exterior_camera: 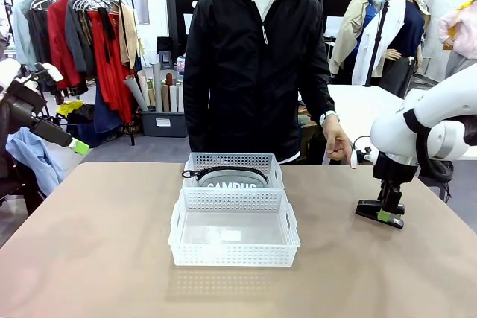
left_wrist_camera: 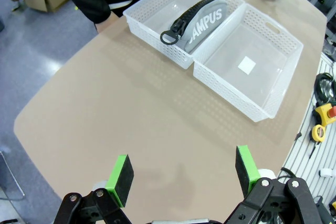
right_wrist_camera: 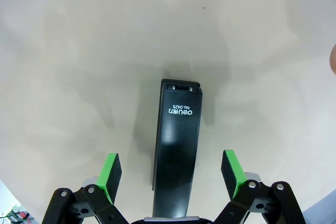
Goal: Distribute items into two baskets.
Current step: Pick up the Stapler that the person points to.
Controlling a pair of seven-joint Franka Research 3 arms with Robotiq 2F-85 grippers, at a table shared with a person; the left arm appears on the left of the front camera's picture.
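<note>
Grey pouch (exterior_camera: pixel 227 182) lies inside the far basket (exterior_camera: pixel 232 160).

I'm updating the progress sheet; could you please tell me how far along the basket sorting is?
Done: the grey pouch lies in the far basket. In hand: the right gripper, open, straddles the black stapler on the table, not gripping it. To do: the stapler presumably goes into the near basket, which holds neither item.
</note>
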